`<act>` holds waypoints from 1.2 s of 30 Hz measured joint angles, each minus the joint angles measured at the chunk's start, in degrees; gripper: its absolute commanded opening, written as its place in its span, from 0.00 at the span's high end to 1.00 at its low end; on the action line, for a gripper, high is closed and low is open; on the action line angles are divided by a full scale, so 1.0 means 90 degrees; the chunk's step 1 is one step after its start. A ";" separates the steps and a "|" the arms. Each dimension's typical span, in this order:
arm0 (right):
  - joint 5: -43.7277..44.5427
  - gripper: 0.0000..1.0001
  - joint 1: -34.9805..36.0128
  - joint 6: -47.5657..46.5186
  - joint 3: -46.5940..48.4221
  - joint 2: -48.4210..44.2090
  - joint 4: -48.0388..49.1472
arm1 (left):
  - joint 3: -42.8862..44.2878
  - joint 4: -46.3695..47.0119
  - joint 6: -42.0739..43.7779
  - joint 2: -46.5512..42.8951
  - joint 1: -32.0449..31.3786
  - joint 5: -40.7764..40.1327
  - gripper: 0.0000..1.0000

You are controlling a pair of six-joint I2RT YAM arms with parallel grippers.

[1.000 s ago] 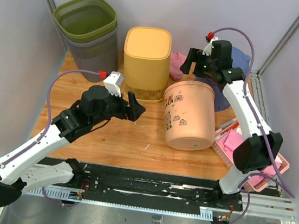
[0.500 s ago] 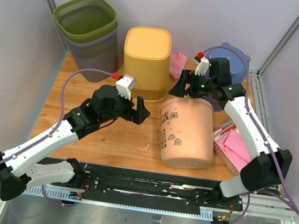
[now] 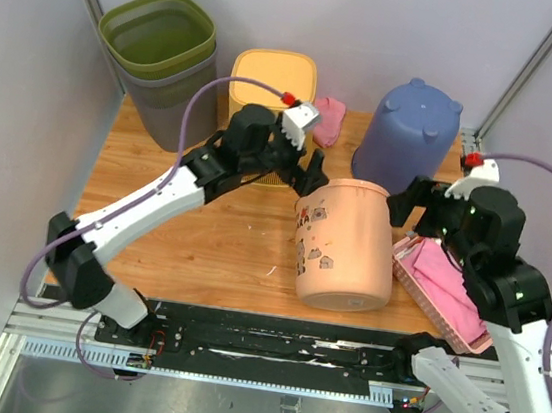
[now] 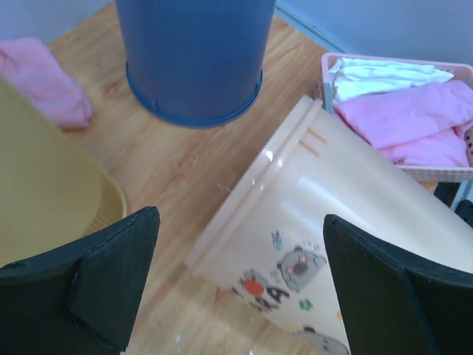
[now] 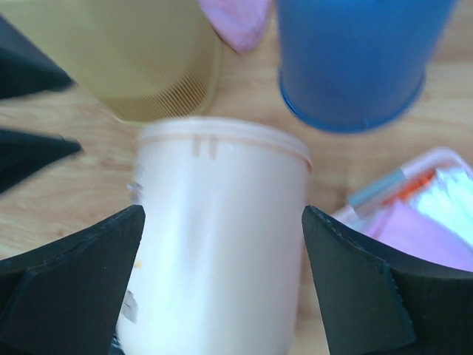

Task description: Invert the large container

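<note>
Peach bucket (image 3: 344,240) on its side on table (image 3: 220,250), left hand (image 4: 240,218) spread, right hand (image 5: 222,214) spread

Lab test cell: plain grey panel walls (image 3: 23,135), aluminium frame (image 3: 535,67), wooden tabletop (image 3: 220,250)

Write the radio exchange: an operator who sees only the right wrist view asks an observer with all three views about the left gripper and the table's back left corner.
Operator: I see the peach bucket in front of the right gripper, which is open. Where is the left gripper?
Observer: The left gripper is open too. It is at the back left of the bucket's rim and not closed on it.
Operator: What stands in the back left corner?
Observer: A green bin nested in a grey bin, both upright.
</note>
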 measured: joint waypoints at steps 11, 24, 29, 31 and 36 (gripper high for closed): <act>0.0391 0.13 -0.0073 0.1921 -0.2327 -0.1285 -0.1552 | 0.2696 -0.1115 0.1049 0.2475 0.0024 0.1401 0.05; -0.0301 0.16 -0.0085 0.3106 -0.3296 -0.1719 -0.0981 | 0.2302 -0.1535 0.0860 0.2671 0.0092 0.2572 0.48; -0.0430 0.16 -0.0085 0.2939 -0.3317 -0.1241 -0.0726 | 0.0962 -0.1124 0.0408 0.1457 0.0112 0.2004 0.76; -0.0447 0.16 -0.0085 0.2851 -0.3317 -0.1127 -0.0685 | 0.0338 -0.0959 0.0214 0.0872 0.0102 0.1739 0.79; -0.0425 0.16 -0.0085 0.2586 -0.3308 -0.0886 -0.0636 | -0.1088 -0.0588 -0.0415 -0.0508 0.0102 0.1127 0.81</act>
